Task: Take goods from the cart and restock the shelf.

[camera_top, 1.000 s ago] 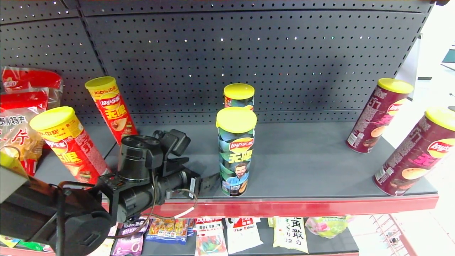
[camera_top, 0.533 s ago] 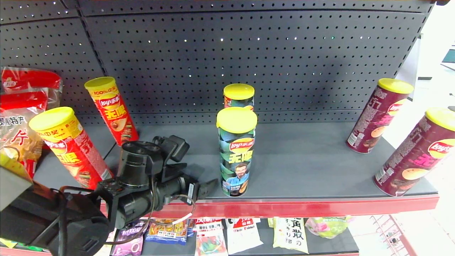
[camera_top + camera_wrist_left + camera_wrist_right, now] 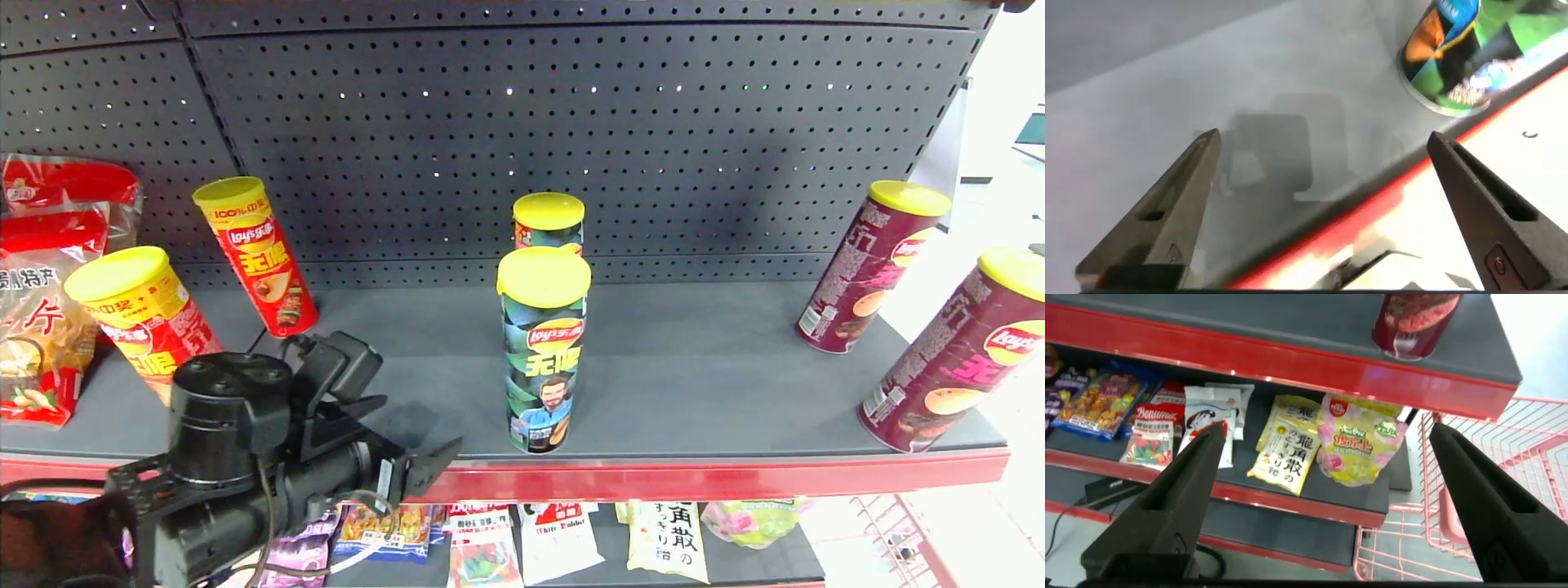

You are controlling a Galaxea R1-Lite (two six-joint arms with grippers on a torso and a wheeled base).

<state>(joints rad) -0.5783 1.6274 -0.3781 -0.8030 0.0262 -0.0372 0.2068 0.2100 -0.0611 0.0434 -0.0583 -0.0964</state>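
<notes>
Green chip can (image 3: 543, 351) upright on shelf (image 3: 694, 384), left gripper (image 3: 1323, 137) nearby; fingers (image 3: 1176, 204) apart

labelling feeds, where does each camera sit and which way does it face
Head view: on the head, looking down at the shelf; left gripper at lower left.
Left wrist view: over the shelf's front edge; its open fingers.
Right wrist view: facing snack bags below the shelf; right gripper open.
Shared: green can, head and left wrist.

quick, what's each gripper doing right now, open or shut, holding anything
left gripper: open, fingers spread wide, holding nothing
right gripper: open, fingers spread wide, holding nothing
</notes>
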